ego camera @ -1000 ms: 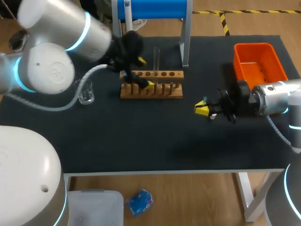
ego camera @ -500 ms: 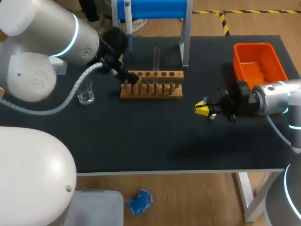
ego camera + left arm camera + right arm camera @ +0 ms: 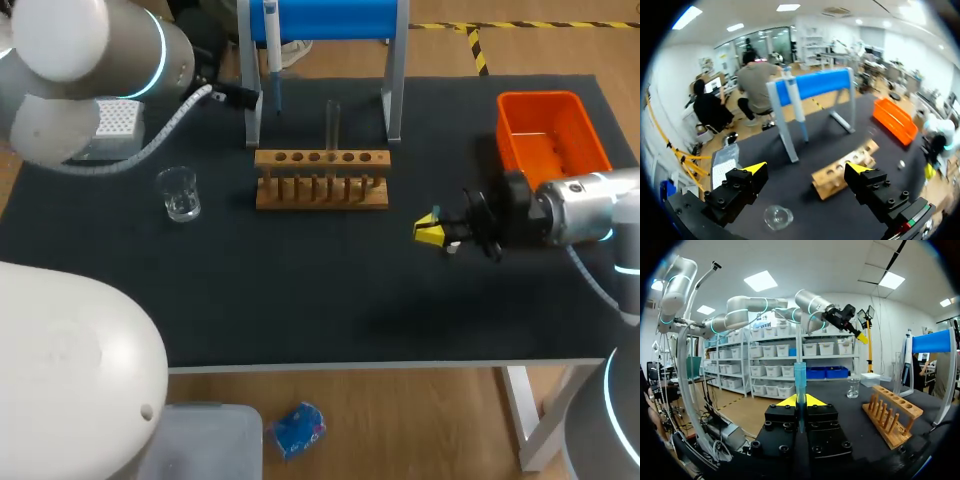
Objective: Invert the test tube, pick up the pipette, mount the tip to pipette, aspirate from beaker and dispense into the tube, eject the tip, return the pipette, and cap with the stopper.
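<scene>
Change: left arm has pulled back from the wooden rack (image 3: 322, 180) to the far left corner.
Left gripper (image 3: 806, 168): fingers wide apart, empty.
Right gripper (image 3: 428, 230): clamped on blue pipette tip, right of rack.
Test tube (image 3: 333, 122): upright in rack.
Pipette (image 3: 271, 45): hanging on blue stand (image 3: 330, 18).
Beaker (image 3: 180, 193): left of rack.

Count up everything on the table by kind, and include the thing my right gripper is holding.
Glassware: 2 (beaker, test tube)
Racks and stands: 2 (wooden rack, blue stand)
Containers: 2 (orange bin, tip box)
Pipette: 1
Pipette tip, in the right gripper: 1
Stopper: 1
Total: 9
</scene>
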### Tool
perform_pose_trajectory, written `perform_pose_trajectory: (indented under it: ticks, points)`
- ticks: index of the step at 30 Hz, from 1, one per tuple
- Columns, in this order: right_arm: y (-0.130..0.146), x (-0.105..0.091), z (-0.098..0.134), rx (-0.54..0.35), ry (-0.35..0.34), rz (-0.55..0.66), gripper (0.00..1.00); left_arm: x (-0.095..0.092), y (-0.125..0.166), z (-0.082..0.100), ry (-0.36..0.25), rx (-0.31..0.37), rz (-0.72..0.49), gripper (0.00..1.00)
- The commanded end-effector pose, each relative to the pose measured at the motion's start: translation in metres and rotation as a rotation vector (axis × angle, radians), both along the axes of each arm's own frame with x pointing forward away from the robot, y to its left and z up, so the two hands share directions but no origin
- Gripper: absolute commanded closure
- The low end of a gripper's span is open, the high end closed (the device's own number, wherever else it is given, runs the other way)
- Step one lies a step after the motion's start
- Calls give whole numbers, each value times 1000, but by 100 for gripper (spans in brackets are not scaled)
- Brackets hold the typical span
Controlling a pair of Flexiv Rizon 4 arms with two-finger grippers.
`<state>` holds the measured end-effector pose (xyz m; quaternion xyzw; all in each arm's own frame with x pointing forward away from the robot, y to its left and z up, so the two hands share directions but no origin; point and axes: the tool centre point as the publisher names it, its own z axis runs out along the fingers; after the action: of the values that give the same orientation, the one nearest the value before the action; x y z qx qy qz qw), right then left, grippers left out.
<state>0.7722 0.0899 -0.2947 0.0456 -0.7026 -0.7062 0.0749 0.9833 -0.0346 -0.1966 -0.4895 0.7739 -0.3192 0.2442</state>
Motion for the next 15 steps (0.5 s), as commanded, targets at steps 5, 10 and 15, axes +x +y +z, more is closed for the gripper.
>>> perform_pose_trajectory:
  ticks: [5,10,15]
  points:
    - [-1,-1,0,0,-1,-1,100,18,-9,-22,-50,56,91,0]
    - [-1,-1,0,0,-1,-1,100,18,-9,-22,-50,56,91,0]
    - [-1,-1,0,0,-1,-1,100,28,-9,-30,-54,1,144,0]
